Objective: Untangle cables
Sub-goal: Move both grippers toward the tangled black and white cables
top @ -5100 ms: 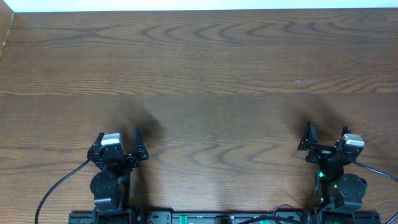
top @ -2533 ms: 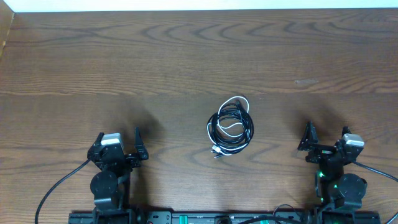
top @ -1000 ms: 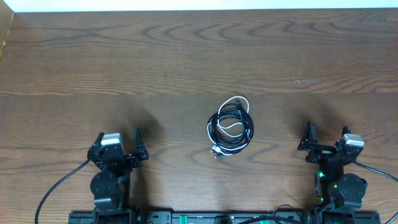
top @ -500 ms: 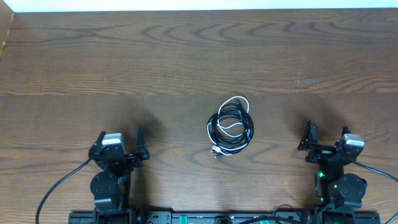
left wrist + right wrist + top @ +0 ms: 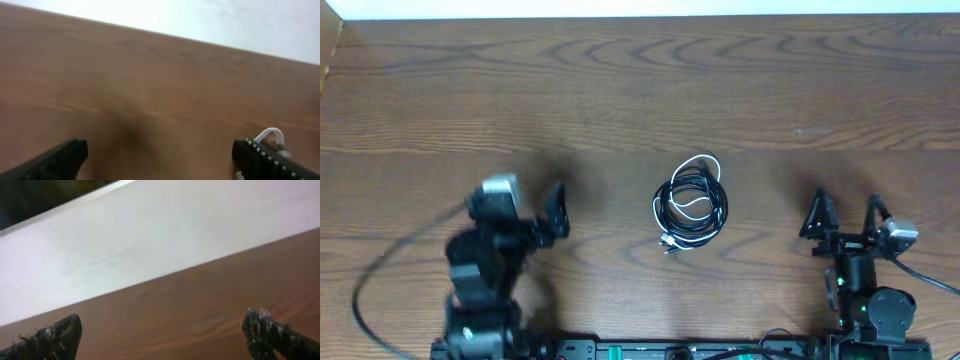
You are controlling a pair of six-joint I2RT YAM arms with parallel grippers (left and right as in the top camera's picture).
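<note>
Left jaws: spread wide on the left gripper point(image 5: 520, 207), nothing between them; in the wrist view only bare wood shows in the gap
Right jaws: just as wide on the right gripper point(image 5: 846, 212), and empty too; its two dark fingertips point(image 5: 257, 325) sit at the bottom corners of the wrist view with open wood between
Left gripper: over the near left part of the table point(image 5: 620, 80), its arm smeared with blur in the overhead view; it is well apart from the cables, touching nothing
Right gripper: near the front edge on the right, sharp in the overhead view; also well clear of the cables
Cables: a tight black coil point(image 5: 690, 207) lying flat near the middle of the table, between the two arms and a little farther out than both; loops overlap and cross, too dense to count; a small pale plug end pokes out at its near left side
White cord: one thin white loop point(image 5: 706, 162) arcs over the far side of the coil; the left wrist view catches it just beside the right-hand fingertip, blurred
Table: dark brown wood grain; a pale strip point(image 5: 125, 240) runs beyond its far edge
</note>
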